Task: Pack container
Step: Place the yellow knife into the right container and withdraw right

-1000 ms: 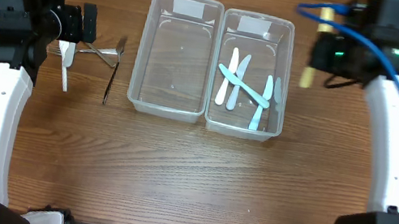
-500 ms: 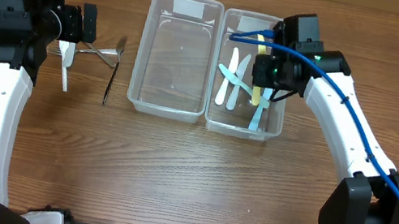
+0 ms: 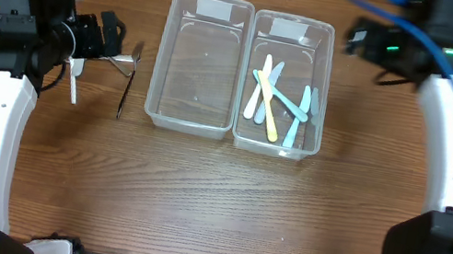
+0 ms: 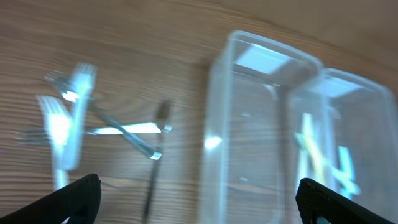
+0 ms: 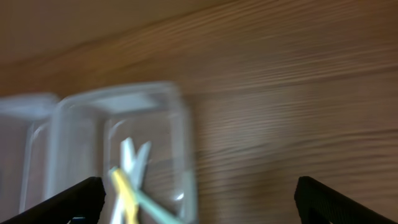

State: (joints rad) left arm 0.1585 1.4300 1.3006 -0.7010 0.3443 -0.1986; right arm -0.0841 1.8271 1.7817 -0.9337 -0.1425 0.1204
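Since the right gripper point(image 5: 199, 198) has released and withdrawn far right, the yellow plastic utensil point(image 3: 267, 108) now lies packed in the right-hand clear plastic tub point(image 3: 294, 18); left gripper point(image 4: 196, 199) spread, empty.

You're looking at a brown worktop point(image 3: 194, 205) with a wood grain. At 12 o'clock, the left container point(image 3: 160, 59) and right container point(image 3: 325, 88) are clear with white labels. The right one shows a yellow utensil point(image 3: 267, 106), white utensils point(image 3: 255, 95) and pale blue utensils point(image 3: 290, 108). At 10 o'clock, silver forks point(image 3: 121, 60) and a white fork point(image 3: 74, 81).
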